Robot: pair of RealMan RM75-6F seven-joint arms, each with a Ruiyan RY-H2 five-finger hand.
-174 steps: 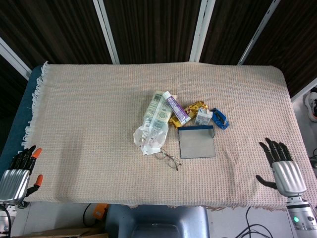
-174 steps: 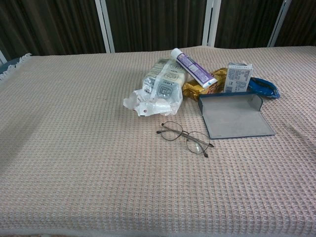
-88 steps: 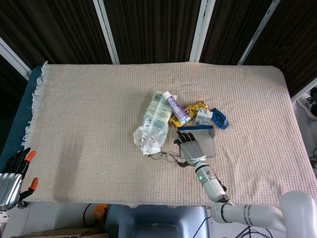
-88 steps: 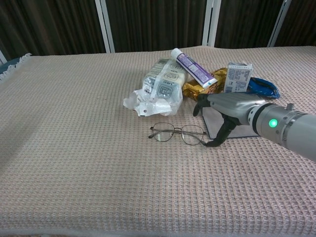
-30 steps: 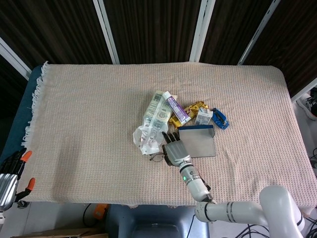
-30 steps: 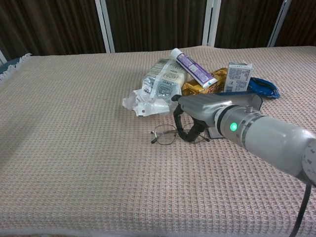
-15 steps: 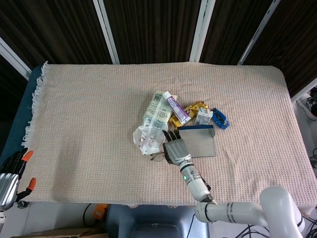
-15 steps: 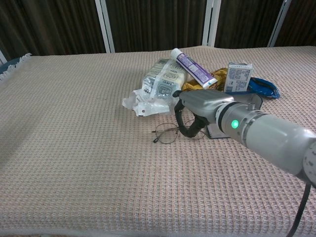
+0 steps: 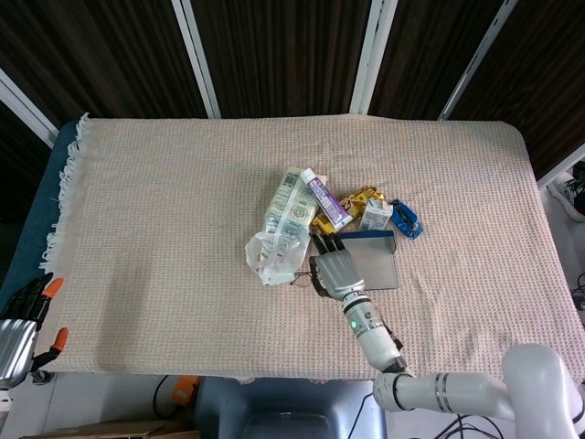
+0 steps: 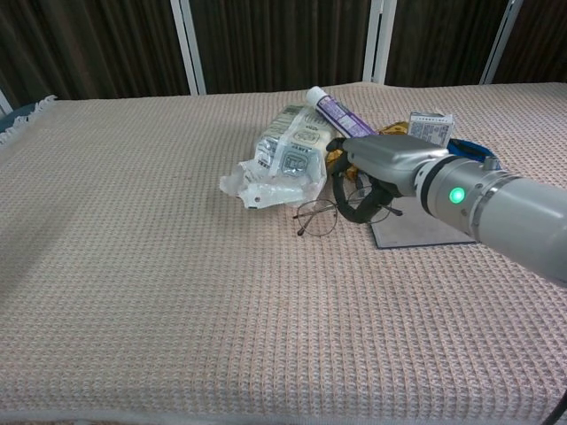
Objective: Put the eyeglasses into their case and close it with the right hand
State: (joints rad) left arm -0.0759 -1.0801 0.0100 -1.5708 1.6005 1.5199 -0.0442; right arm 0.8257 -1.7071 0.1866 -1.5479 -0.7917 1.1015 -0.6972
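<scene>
Thin wire-framed eyeglasses (image 10: 317,219) hang tilted in my right hand (image 10: 383,175), whose fingers curl around the frame's right side. One lens sticks out to the left, just above the cloth. In the head view the right hand (image 9: 334,272) covers most of the eyeglasses (image 9: 300,278). The case (image 10: 418,232) lies open and flat, grey inside with a dark blue rim, directly right of the hand and partly behind it. From above, the case (image 9: 377,267) touches the hand's right side. My left hand (image 9: 18,334) rests off the table's near left corner, fingers apart and holding nothing.
A white plastic packet (image 10: 288,159) lies just left of the hand. Behind it sit a purple-and-white tube (image 10: 335,113), a gold wrapper (image 9: 358,199), a small carton (image 10: 430,126) and a blue wrapper (image 10: 474,150). A woven beige cloth (image 9: 164,229) covers the table.
My right hand has moved right and back toward the case, carrying the eyeglasses off the cloth. The left hand has barely moved.
</scene>
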